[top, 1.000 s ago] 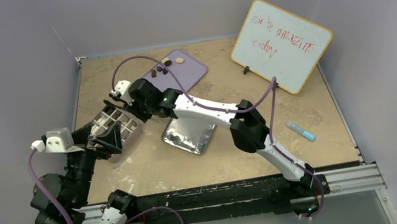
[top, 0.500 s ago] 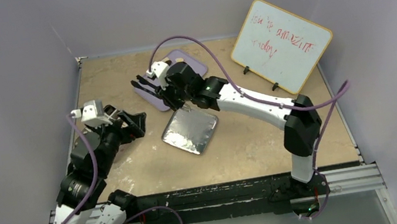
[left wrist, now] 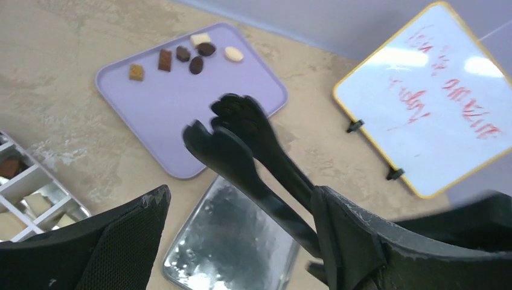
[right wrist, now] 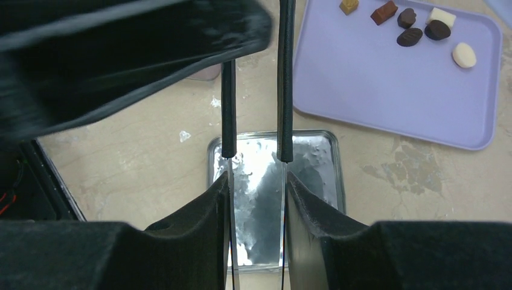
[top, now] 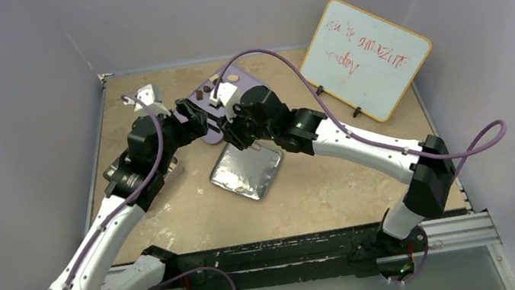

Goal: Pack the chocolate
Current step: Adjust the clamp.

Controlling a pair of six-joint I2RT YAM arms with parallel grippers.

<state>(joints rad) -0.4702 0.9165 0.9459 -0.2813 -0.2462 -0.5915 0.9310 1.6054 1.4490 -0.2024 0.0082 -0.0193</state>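
Several chocolate pieces (left wrist: 183, 54), dark, caramel and cream, lie at the far end of the lilac tray (left wrist: 181, 115); they also show in the right wrist view (right wrist: 410, 37). My right gripper (right wrist: 256, 181) is shut on black-tipped metal tongs (right wrist: 284, 90), held above the silver foil square (right wrist: 314, 163) with the tips toward the tray's near edge. My left gripper (left wrist: 241, 199) is open wide beside the tongs (left wrist: 241, 151), with its right finger close against them. In the top view both grippers meet at the tray's near-left corner (top: 193, 120).
A white divided box (left wrist: 36, 187) holding a brown piece sits left of the foil, mostly under my left arm in the top view (top: 119, 166). A whiteboard (top: 365, 58) on a stand leans at the back right. Walls close the table's left, back and right.
My left arm has swung from the box at the left up toward the tray and the tongs. My right arm has carried the tongs from the box to the tray's near edge.
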